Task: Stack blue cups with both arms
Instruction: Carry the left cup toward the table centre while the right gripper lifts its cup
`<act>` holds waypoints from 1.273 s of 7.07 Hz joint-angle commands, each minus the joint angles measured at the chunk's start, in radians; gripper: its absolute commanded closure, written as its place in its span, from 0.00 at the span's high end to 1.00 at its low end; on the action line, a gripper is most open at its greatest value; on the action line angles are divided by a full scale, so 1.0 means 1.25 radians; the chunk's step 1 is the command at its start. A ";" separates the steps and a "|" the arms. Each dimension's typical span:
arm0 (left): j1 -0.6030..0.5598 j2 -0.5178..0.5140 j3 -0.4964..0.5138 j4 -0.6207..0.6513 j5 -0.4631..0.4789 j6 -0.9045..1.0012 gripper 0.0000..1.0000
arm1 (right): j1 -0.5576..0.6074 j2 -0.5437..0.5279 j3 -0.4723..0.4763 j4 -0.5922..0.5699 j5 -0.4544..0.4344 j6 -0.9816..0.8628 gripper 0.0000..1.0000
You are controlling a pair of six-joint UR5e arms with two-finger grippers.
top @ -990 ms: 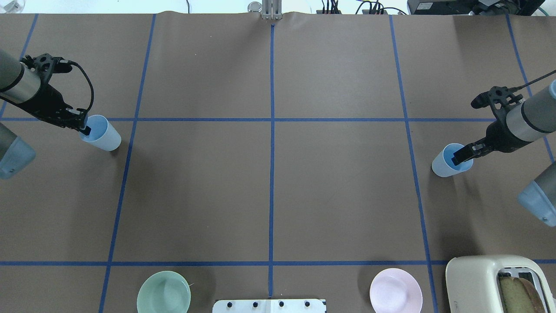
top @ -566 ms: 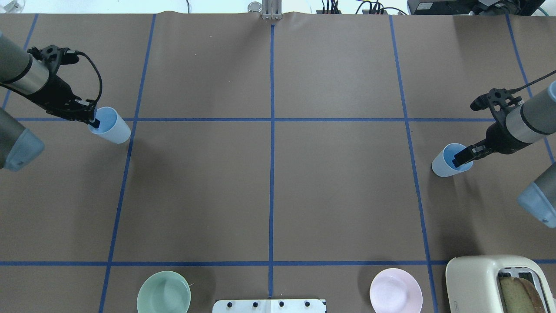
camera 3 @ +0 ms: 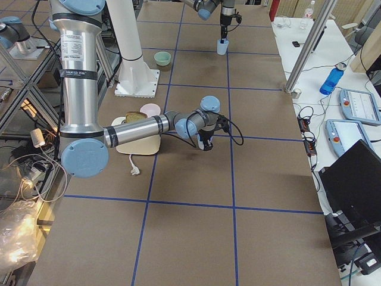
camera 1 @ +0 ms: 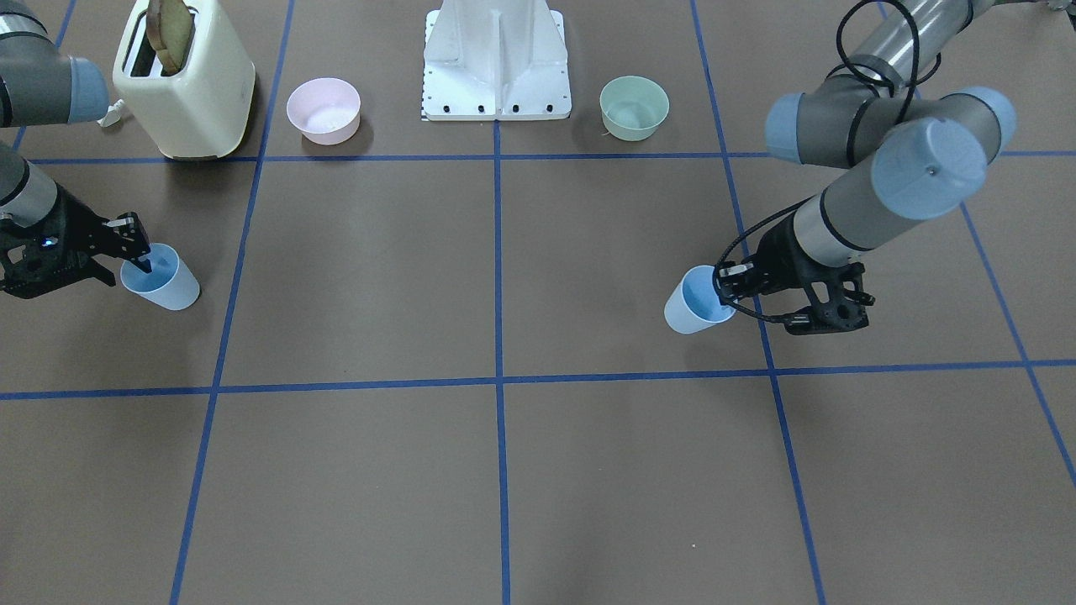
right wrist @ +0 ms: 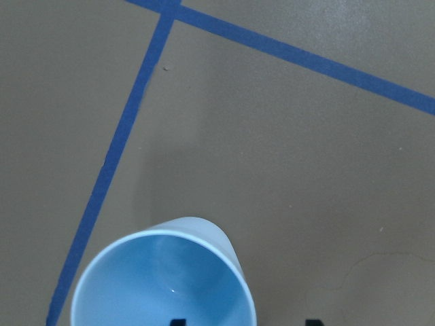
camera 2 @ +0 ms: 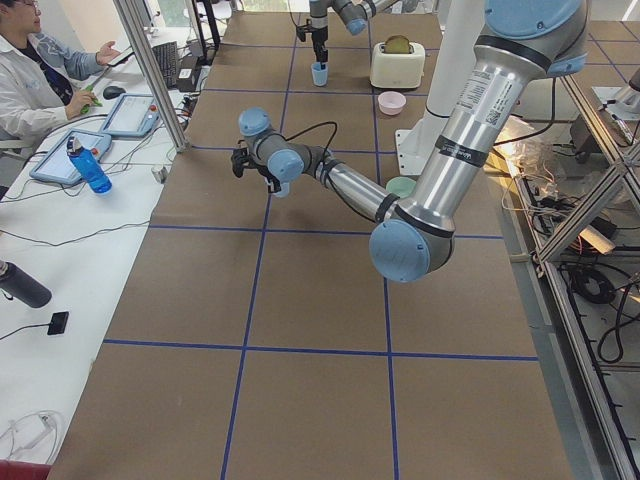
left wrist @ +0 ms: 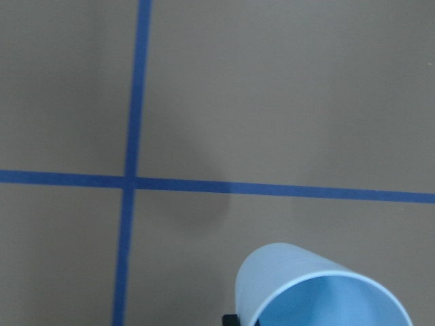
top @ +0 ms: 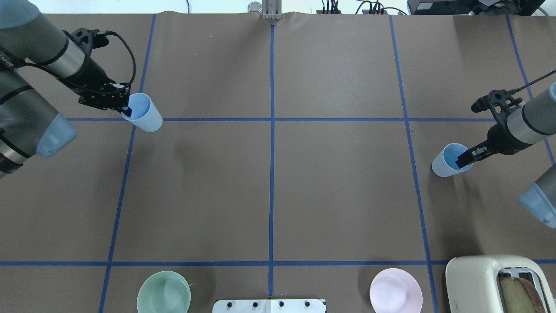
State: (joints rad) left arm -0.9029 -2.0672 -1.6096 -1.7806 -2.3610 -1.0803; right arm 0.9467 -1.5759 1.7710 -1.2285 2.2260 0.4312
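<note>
Two pale blue cups. My left gripper [top: 125, 109] is shut on the rim of one blue cup [top: 144, 113] and holds it tilted above the table, left of centre; in the front view this cup [camera 1: 694, 304] hangs beside the gripper [camera 1: 725, 286]. The left wrist view shows this cup's mouth [left wrist: 319, 292]. The other blue cup [top: 447, 161] stands on the table at the right. My right gripper [top: 463, 160] straddles its rim, one finger inside and one outside, jaws apart. The right wrist view shows this cup [right wrist: 163, 285] from above.
A mint-green bowl [top: 163, 292] and a pink bowl [top: 395, 290] sit near the robot's base [top: 269, 306]. A cream toaster [top: 499, 282] with bread stands at the near right. Blue tape lines [top: 272, 130] divide the brown table.
My left gripper has lifted its cup and carried it right and away from the base. The right gripper shifted slightly at its cup's rim; that cup has not moved.
</note>
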 commanded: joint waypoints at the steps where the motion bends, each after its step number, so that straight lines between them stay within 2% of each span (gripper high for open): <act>1: 0.057 -0.052 0.000 0.005 0.044 -0.085 0.00 | 0.012 0.002 -0.001 -0.001 0.001 -0.003 0.09; 2: 0.072 -0.081 0.000 0.042 0.050 -0.106 0.00 | 0.016 0.003 0.001 -0.003 0.001 -0.004 0.00; 4: 0.113 -0.132 0.002 0.099 0.127 -0.110 0.00 | 0.019 0.005 0.001 -0.003 0.001 -0.004 0.00; 7: 0.149 -0.181 0.017 0.113 0.141 -0.144 0.00 | 0.019 0.010 0.007 -0.026 0.001 -0.004 0.00; 9: 0.198 -0.238 0.059 0.111 0.191 -0.181 0.00 | 0.051 0.027 0.016 -0.044 0.018 -0.004 0.00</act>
State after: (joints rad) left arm -0.6991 -2.3280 -1.5607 -1.6412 -2.1628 -1.2808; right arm 0.9873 -1.5581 1.7833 -1.2652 2.2368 0.4265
